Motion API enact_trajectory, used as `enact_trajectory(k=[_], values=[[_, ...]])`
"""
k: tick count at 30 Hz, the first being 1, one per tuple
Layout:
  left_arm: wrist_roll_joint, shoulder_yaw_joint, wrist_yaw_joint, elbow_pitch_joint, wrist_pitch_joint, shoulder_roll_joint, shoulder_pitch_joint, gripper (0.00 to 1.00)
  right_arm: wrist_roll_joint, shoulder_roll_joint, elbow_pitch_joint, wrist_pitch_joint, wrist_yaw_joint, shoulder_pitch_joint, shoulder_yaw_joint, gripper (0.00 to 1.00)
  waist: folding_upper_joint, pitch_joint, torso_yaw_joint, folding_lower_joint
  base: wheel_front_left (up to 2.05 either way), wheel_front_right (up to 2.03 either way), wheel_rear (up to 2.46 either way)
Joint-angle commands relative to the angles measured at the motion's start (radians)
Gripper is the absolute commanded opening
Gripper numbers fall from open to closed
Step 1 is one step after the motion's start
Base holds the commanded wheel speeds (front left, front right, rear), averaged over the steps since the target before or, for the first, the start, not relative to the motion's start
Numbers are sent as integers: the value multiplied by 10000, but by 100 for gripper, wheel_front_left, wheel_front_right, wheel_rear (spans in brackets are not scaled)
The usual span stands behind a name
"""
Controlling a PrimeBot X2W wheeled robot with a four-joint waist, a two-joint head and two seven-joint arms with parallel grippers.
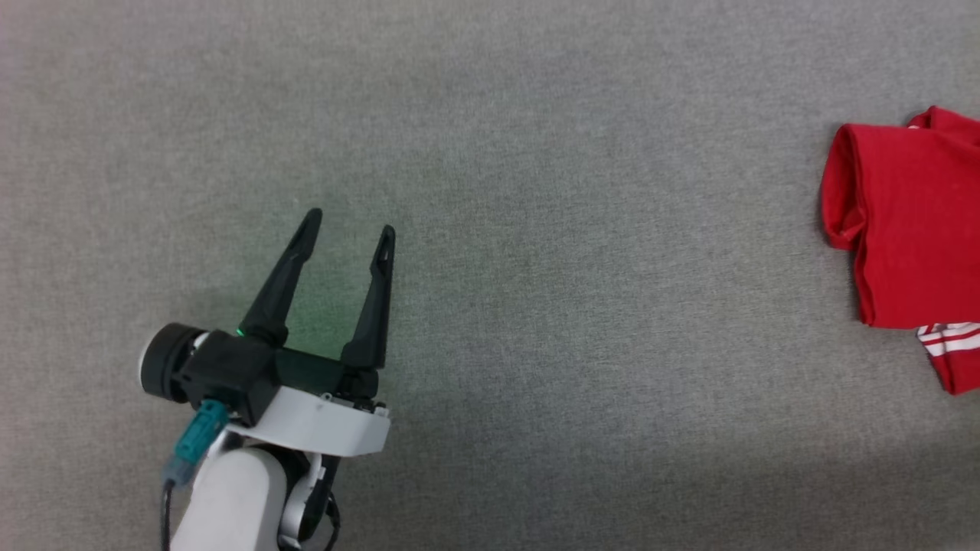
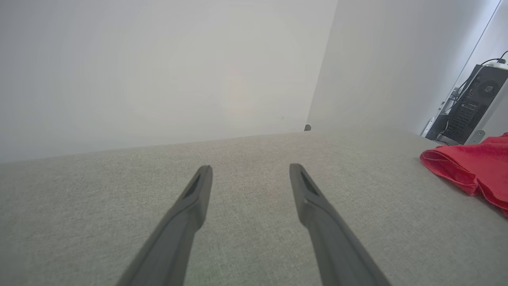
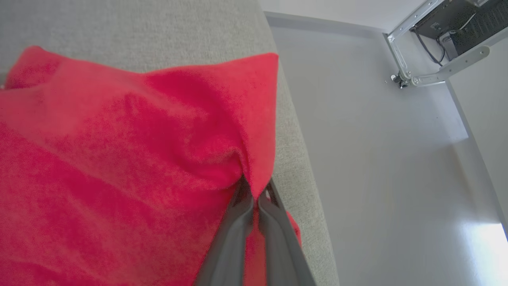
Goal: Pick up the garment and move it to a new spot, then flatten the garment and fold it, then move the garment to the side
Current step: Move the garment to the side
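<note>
The garment (image 1: 911, 237) is a red shirt with a bit of white striped trim, lying folded at the right edge of the grey cloth-covered table (image 1: 536, 229). My left gripper (image 1: 351, 226) hovers open over bare table at the lower left, far from it, nothing between its fingers (image 2: 198, 190). In the left wrist view the garment (image 2: 468, 167) lies at the far right. In the right wrist view my right gripper (image 3: 254, 190) is shut on a fold of the garment (image 3: 139, 159) near the table's edge, the red cloth pinched between its fingertips.
In the right wrist view the table's edge (image 3: 293, 131) runs just beside the pinched fold, with pale floor beyond. A dark computer case (image 2: 472, 107) and a metal frame stand off the table at the far right. The wide grey surface stretches between the left gripper and the garment.
</note>
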Motion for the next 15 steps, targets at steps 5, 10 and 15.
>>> enact_trajectory(k=[5, 10, 15], values=[[-28, 73, 116, -185, 66, 115, -49, 100, -186, 337, 723, -349, -12, -358, 349, 0, 0, 246, 34, 0, 0, 0, 0], [-47, 86, 170, -319, 152, 207, -6, 100, -171, 448, 1244, -654, -12, -581, 620, 0, 0, 279, 59, 0, 0, 0, 0], [-75, 42, 240, -369, 189, 199, 2, 100, -162, 439, 1661, -936, -12, -827, 813, 100, 0, 195, 103, 0, 0, 0, 0]])
